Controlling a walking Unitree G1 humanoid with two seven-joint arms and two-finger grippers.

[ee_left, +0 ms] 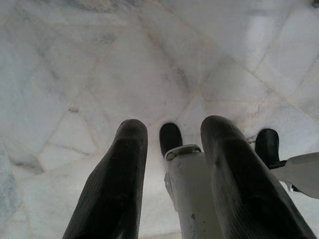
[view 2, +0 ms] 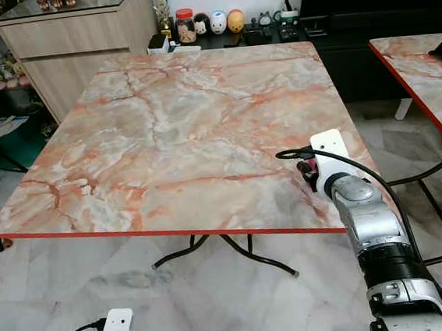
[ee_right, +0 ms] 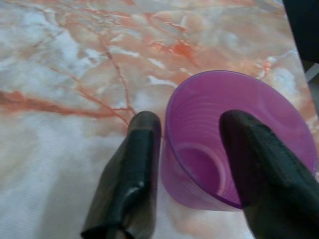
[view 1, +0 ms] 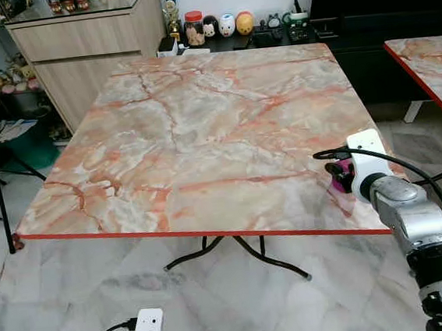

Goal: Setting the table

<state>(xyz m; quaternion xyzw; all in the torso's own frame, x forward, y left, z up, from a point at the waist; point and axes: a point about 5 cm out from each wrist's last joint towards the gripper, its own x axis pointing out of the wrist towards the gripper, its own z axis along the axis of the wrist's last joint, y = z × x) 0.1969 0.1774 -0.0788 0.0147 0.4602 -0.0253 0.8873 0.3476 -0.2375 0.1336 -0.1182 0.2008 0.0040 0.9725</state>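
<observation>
Fingers (ee_right: 134,174) of my right gripper (ee_right: 194,169) straddle the wall of a purple cup (ee_right: 214,124): 1 finger sits inside the cup, the other outside it, not yet closed on the wall between them. Cup position: upright on the table (view 1: 202,136), near the table's front right corner, mouth open toward my wrist camera. From the head camera, the right gripper (view 1: 339,176) reaches over the table's right front edge, and a little purple shows beside it.

My left gripper (ee_left: 169,164) hangs low in front of the table, pointing at the floor (ee_left: 75,74). Its 2 fingers are spread apart and hold nothing.

Table surface: marble pattern in pink, orange and white with a red edge, on black metal legs. Floor: pale marble tile. Behind the table stands a wooden cabinet (view 1: 84,46), and a low dark shelf carries a jar (view 1: 194,27) and small round figurines (view 1: 227,25). A 2nd table (view 1: 435,67) of the same pattern stands to the right.
</observation>
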